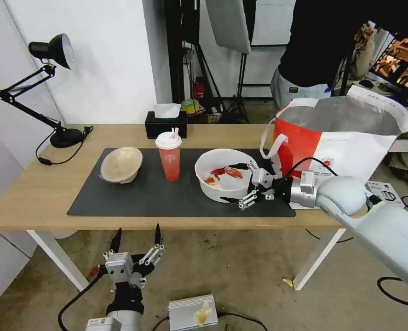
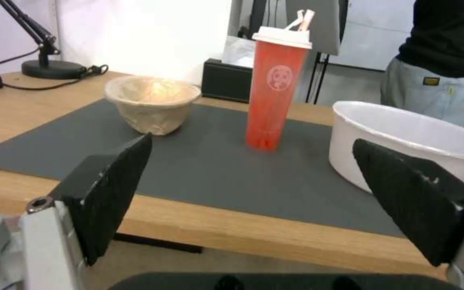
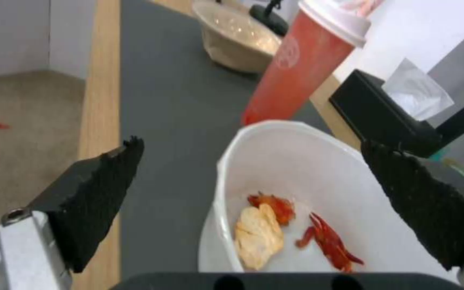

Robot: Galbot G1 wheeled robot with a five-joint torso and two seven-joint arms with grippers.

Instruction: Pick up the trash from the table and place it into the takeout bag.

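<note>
- Head view: our right gripper (image 1: 237, 183) is spread wide at the white bowl (image 1: 224, 174), one finger over its rim, one outside. Our left gripper (image 1: 136, 235) waits wide below the table (image 1: 29, 193). The bag (image 1: 346, 138) stands just right of the bowl.
- Left wrist view: the cup (image 2: 275, 86) and beige bowl (image 2: 151, 102) sit on the mat (image 2: 216, 169).
- Right wrist view: we should pinch the rim gently and keep the scraps (image 3: 328, 239) level.

R arm reaches in from frame right; right gripper (image 1: 235, 182) mid-frame, fingers spread. Left gripper (image 1: 137, 236) bottom left, pointing up, fingers apart.
</note>
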